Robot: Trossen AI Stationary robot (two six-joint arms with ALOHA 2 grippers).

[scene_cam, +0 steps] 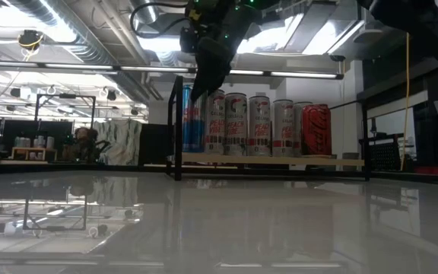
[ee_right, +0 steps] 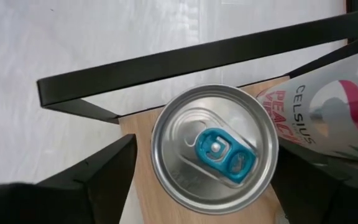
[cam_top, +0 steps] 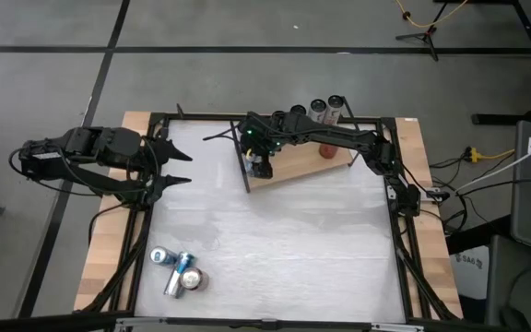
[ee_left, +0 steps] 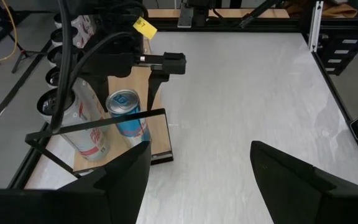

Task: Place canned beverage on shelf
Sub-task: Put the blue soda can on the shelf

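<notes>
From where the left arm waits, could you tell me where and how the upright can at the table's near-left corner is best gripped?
Grip the upright can around its cylindrical side, about mid-height, coming straight down from above with the left hand. It stands on end with its top clear. Two more cans lie close beside it, so probably set the fingers across the sides facing away from them.

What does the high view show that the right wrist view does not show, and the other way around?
Only the high view shows the left gripper waiting open at the table's left edge, and three loose cans lying on the white tabletop near its front.

Only the right wrist view shows the blue pull tab on the silver lid of the blue can, and the CELSIUS lettering on the white can beside it.

Both show the light-brown wooden shelf with its black wire frame, and the right gripper open around the blue can.
</notes>
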